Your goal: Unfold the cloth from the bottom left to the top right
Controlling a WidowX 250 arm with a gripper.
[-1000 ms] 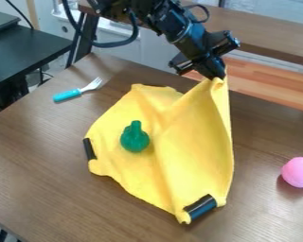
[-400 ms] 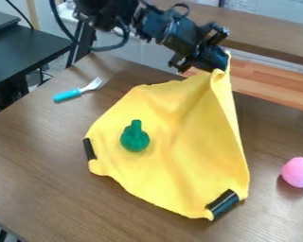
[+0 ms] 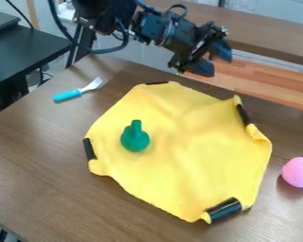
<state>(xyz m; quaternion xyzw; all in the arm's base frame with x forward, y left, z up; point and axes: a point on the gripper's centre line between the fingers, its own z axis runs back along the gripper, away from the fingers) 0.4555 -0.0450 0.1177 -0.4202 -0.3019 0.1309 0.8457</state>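
I hold my gripper (image 3: 213, 60) by the table's (image 3: 40, 156) far edge, jaws spread wide, with nothing between them. The yellow cloth (image 3: 192, 165) lies below me, apart from my jaws, mostly spread out, its closest corner rumpled by a dark strip (image 3: 243, 115). On it, down and left of my jaws in the view, sits a green toy (image 3: 135, 138). Farther left lies a fork (image 3: 68, 95); a pink ball (image 3: 298, 172) rests down to their right.
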